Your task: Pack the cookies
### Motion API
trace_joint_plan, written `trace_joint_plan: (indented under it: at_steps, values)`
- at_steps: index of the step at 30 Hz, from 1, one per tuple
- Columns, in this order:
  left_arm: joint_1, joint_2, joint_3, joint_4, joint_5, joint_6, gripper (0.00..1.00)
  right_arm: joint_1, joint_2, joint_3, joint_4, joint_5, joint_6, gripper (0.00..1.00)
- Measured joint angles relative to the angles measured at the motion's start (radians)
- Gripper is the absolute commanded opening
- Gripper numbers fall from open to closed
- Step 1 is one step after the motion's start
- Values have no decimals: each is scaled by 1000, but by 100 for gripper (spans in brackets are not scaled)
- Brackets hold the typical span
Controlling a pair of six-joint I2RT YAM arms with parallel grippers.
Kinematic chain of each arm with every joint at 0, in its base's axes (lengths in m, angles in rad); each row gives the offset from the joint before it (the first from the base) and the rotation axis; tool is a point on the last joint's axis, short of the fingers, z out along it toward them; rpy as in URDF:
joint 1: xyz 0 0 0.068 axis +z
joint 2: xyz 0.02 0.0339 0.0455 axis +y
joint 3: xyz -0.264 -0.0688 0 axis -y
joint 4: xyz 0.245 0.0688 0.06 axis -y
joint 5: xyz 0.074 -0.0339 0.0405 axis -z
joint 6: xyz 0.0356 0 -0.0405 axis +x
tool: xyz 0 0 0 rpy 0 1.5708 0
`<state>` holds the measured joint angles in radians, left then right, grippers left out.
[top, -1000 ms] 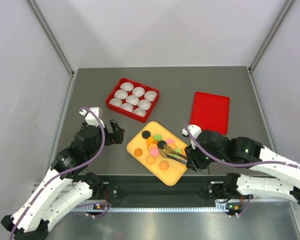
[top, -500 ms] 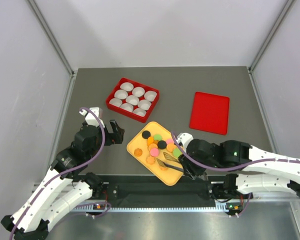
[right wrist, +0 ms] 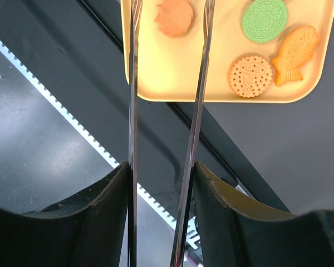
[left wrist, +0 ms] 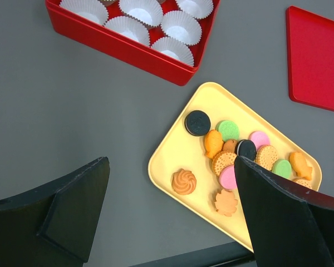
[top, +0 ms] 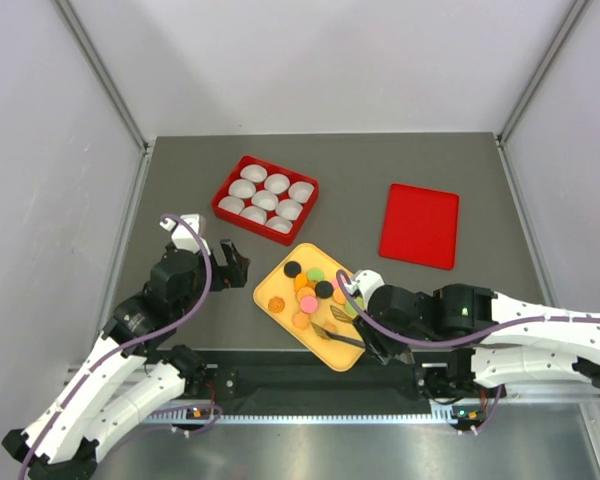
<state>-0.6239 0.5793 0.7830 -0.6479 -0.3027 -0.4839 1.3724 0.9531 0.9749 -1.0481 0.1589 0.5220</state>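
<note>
Right end effector (right wrist: 160,172): pinching tongs (right wrist: 197,111) astride cookie (right wrist: 174,15) ahead
Left end effector (left wrist: 171,167): hanging spread
Risk: tongs slipping, flicking cookie off tray (right wrist: 172,78)

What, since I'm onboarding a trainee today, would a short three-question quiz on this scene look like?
1. True or false: some paper cups in the red box already hold cookies.
2. Multiple choice: what does the right gripper hold? A metal tongs; B a spoon; C nothing.
3. Fill in: the cookies lie on a ___ tray.
Key: 1 false; 2 A; 3 yellow.
</note>
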Motion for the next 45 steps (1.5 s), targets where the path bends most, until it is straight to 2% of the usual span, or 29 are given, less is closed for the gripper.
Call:
trace_joint_plan:
  at_steps: [29,39,45]
  values:
    - [0,6,0,0,3,0,98,27,63,-52,31,0,5,45]
    - [0,6,0,0,3,0,98,32,73,-50,32,6,6,33]
    - [0,6,0,0,7,0,98,32,73,19,0,27,5,33]
